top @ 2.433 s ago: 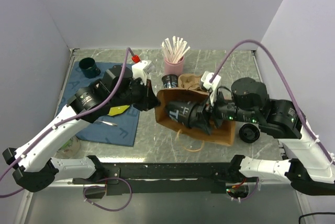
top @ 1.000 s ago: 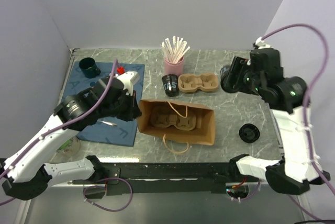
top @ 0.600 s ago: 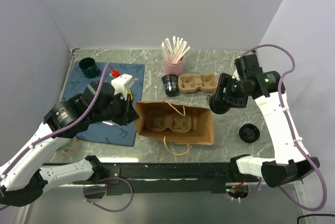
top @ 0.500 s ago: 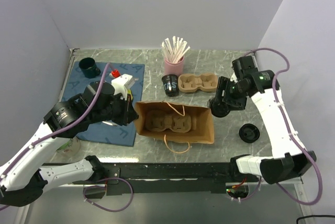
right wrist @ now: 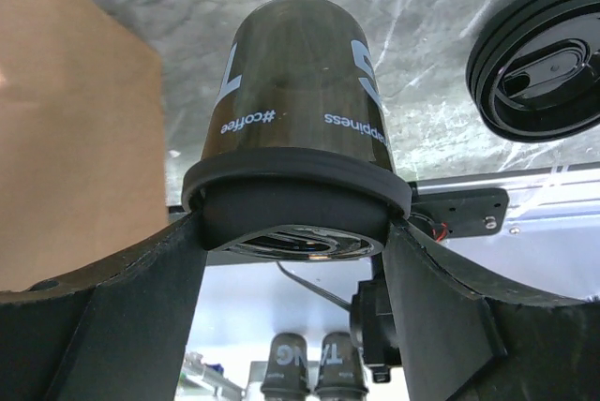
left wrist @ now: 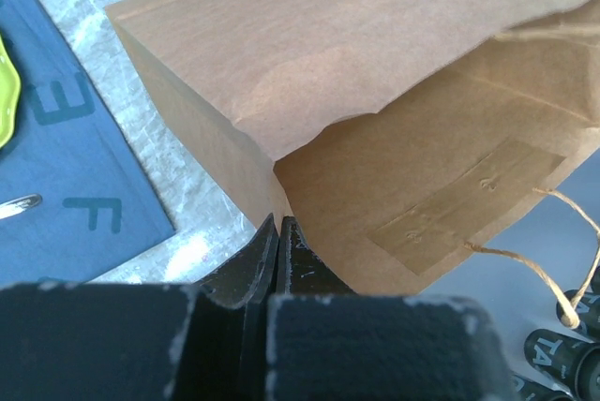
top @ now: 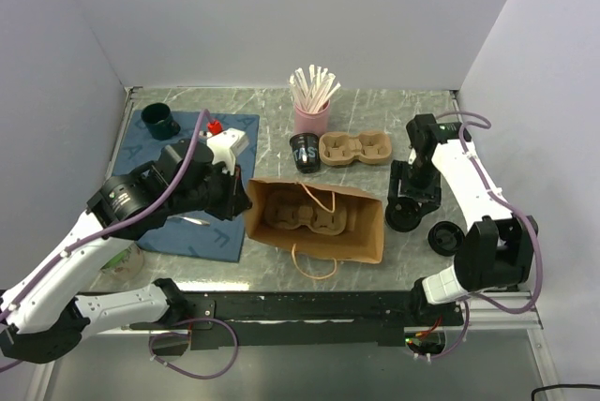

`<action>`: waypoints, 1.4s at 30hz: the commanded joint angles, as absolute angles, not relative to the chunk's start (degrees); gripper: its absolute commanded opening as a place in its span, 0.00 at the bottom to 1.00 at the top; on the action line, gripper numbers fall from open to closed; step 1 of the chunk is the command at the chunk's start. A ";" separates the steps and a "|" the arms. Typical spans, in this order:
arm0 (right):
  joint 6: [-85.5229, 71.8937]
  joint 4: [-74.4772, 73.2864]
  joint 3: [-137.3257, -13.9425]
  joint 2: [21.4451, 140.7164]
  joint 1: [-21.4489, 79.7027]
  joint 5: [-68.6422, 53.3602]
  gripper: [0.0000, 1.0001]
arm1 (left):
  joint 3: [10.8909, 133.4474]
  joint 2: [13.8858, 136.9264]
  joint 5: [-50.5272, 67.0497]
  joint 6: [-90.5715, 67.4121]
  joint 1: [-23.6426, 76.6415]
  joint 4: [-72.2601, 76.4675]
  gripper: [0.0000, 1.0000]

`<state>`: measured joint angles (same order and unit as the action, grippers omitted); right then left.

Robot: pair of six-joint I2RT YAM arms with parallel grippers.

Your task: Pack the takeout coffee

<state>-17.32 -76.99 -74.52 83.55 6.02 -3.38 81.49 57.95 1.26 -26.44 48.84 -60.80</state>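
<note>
A brown paper bag [top: 349, 234] lies open on the table with a cardboard cup carrier [top: 298, 216] inside it. My left gripper [top: 240, 197] is shut on the bag's left edge; in the left wrist view the jaws [left wrist: 278, 225] pinch the paper of the bag [left wrist: 375, 92]. My right gripper [top: 406, 206] is shut on a black lidded coffee cup [top: 404, 218] just off the bag's right end. The right wrist view shows its fingers [right wrist: 112, 298] clamping the cup [right wrist: 295, 73] at the lid, base pointing down at the table, with the bag [right wrist: 75, 139] at the left.
A loose black lid [top: 446, 237] lies right of the held cup. Behind the bag stand a second black cup [top: 303, 151], an empty carrier [top: 356, 148] and a pink cup of stirrers [top: 312, 112]. A blue mat [top: 155, 148] with a dark green cup [top: 159, 121] lies at the left.
The right arm has swung the cup from the back right down to beside the bag's right end. The left gripper has kept its hold on the bag's edge.
</note>
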 commanded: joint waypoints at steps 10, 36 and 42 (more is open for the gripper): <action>-15.47 -76.82 -69.34 88.59 3.25 -3.08 0.66 | 85.51 60.29 1.76 -30.06 48.96 -61.26 0.04; -16.26 -84.12 -80.78 83.94 3.08 -0.17 0.90 | 82.88 57.75 3.78 -34.19 48.96 -61.96 0.09; -16.52 -77.96 -74.45 86.04 2.81 -3.34 0.89 | 82.53 56.43 4.30 -33.84 48.96 -62.58 0.10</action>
<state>-15.59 -76.49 -77.25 84.64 3.31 -1.85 82.52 58.30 3.01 -32.86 48.84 -62.24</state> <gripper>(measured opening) 0.891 0.094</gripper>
